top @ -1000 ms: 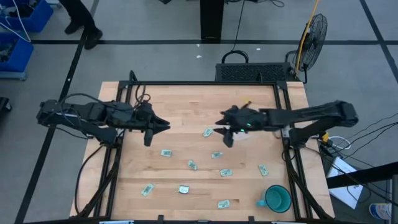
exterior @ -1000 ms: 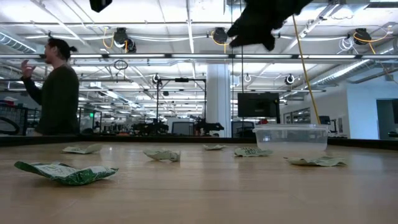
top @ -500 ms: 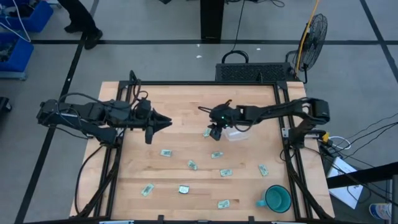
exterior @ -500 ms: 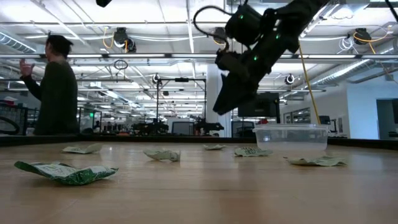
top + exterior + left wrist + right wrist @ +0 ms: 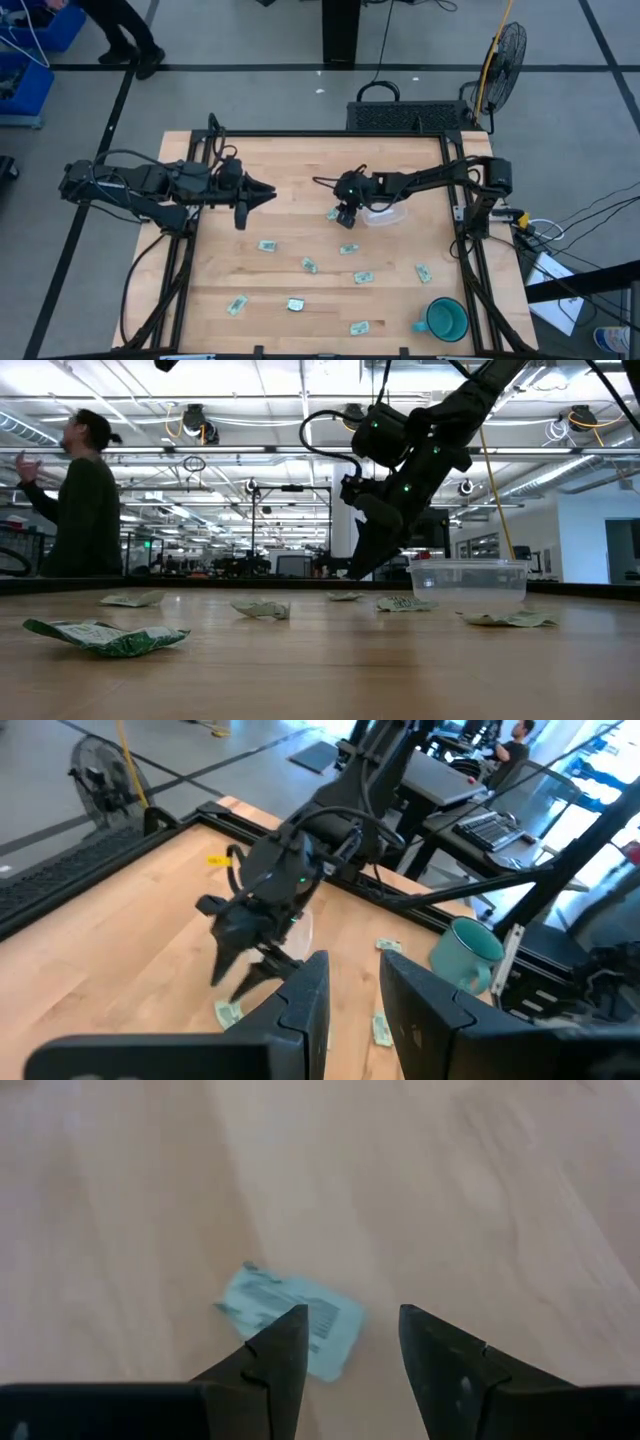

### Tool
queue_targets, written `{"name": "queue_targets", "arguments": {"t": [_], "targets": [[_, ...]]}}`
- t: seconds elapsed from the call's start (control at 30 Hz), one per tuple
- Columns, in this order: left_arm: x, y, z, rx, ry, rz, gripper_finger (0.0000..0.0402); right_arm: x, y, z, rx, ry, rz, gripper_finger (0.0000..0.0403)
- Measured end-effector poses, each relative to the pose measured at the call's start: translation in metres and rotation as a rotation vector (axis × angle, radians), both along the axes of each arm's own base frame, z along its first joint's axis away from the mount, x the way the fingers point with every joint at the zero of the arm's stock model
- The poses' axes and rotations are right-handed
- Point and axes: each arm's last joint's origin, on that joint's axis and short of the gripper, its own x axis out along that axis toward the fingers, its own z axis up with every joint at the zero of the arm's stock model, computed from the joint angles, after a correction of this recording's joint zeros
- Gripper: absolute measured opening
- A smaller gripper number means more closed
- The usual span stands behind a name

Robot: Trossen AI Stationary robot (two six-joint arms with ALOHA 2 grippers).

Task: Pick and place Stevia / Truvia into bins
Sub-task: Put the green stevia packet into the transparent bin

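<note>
Several pale green and white sachets lie flat on the wooden table, among them one (image 5: 267,245), one (image 5: 348,249) and one (image 5: 424,272). The clear tub (image 5: 383,213) (image 5: 467,578) stands right of the table's middle. My right gripper (image 5: 343,213) (image 5: 350,1330) is open and points down, just left of the tub. It hovers over a sachet (image 5: 333,212) (image 5: 290,1320) and touches nothing. My left gripper (image 5: 268,195) (image 5: 352,990) waits in the air over the table's left half, its fingers a narrow gap apart.
A teal mug (image 5: 445,318) (image 5: 468,945) stands at the near right corner. More sachets lie along the near side (image 5: 236,305) (image 5: 359,327). Black frame rails run along the table's left and right edges. A person (image 5: 85,500) stands beyond the far edge.
My right gripper has swung toward the table's left and come down from high above the tub. It has tipped to point downward, and now hangs low over the sachet left of the tub. The person behind the table has shifted.
</note>
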Motion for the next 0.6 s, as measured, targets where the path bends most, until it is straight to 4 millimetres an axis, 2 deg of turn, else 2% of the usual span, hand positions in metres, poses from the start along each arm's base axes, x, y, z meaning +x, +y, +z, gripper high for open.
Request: {"name": "queue_targets", "arguments": {"t": [0.17, 0.5, 0.6], "targets": [[0.0, 0.001, 0.0, 0.005, 0.0, 0.018, 0.0097, 0.0, 0.001, 0.0, -0.059, 0.011, 0.178, 0.0153], [0.0, 0.001, 0.0, 0.0, -0.001, 0.02, 0.0097, -0.001, -0.008, 0.001, -0.02, -0.004, 0.154, 0.0153], [0.0, 0.001, 0.0, 0.001, -0.001, 0.021, 0.0097, 0.001, -0.01, -0.009, -0.007, 0.014, 0.126, 0.0153]]}}
